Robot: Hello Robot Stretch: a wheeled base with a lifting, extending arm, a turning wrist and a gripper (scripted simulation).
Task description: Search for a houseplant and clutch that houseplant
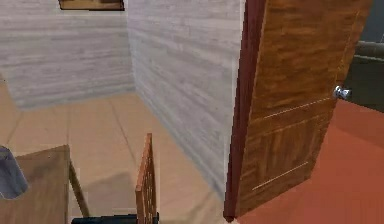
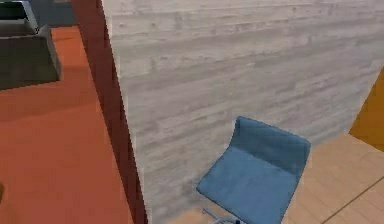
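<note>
Searching for houseplant, so favouring driving wide round the door [image 1: 300,100] into the room beyond; tool state can't tell.

A home interior is shown. A panelled wooden door [image 1: 300,90] with a metal knob [image 1: 342,92] is hung in a dark red frame [image 2: 110,110], which is set into pale plank-lined walls [image 1: 185,70]. A tan floor [image 1: 100,125] is laid on one side and an orange-red floor [image 2: 50,150] on the other. A wooden chair [image 1: 147,185] is placed by a wooden table [image 1: 40,185], and a blue padded chair [image 2: 255,165] is seen near the wall.
</note>
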